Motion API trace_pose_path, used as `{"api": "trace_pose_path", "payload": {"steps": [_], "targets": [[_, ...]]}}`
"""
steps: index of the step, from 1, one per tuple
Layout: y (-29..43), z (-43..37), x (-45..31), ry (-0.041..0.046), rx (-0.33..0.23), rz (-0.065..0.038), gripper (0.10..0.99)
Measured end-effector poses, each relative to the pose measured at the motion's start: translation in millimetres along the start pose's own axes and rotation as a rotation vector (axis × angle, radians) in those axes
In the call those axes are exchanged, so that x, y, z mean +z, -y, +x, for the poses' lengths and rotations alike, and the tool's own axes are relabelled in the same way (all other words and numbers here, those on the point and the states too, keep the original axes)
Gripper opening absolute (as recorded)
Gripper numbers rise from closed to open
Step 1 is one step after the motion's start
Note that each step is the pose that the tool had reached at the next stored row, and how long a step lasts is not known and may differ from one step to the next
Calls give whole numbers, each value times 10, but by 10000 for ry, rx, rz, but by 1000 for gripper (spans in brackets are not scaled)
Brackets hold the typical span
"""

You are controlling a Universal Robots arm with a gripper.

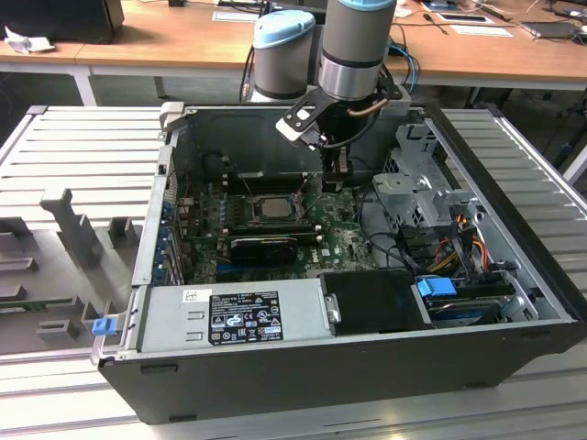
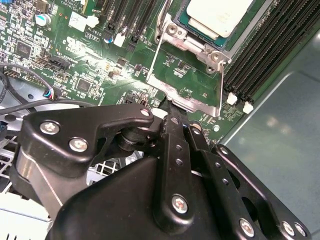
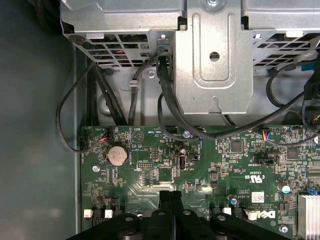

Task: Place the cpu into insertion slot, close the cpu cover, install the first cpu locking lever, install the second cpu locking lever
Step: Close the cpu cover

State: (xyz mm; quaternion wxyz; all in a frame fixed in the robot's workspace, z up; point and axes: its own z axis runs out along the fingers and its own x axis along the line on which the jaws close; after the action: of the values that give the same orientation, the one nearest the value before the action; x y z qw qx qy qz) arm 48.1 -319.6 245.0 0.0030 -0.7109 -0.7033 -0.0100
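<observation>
We see the open computer case (image 1: 275, 385) holding the motherboard (image 1: 344, 240), where the cpu (image 1: 273, 206) sits in the insertion slot (image 1: 246, 213) — about eight o'clock from the gripper (image 1: 336, 183). Its fingers (image 3: 165, 200) are pressed together, gripping nothing. A printed label (image 1: 246, 316) marks the power supply (image 1: 179, 321).

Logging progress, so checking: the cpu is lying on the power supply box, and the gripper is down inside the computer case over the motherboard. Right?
Not the cpu: it sits in the insertion slot on the motherboard, as the second wrist view shows. The gripper is down inside the computer case over the motherboard.
</observation>
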Motion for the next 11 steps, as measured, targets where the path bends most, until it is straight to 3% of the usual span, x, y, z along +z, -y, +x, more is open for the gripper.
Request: {"api": "trace_pose_path", "payload": {"steps": [11], "targets": [[35, 0, 0, 0, 0, 0, 106]]}}
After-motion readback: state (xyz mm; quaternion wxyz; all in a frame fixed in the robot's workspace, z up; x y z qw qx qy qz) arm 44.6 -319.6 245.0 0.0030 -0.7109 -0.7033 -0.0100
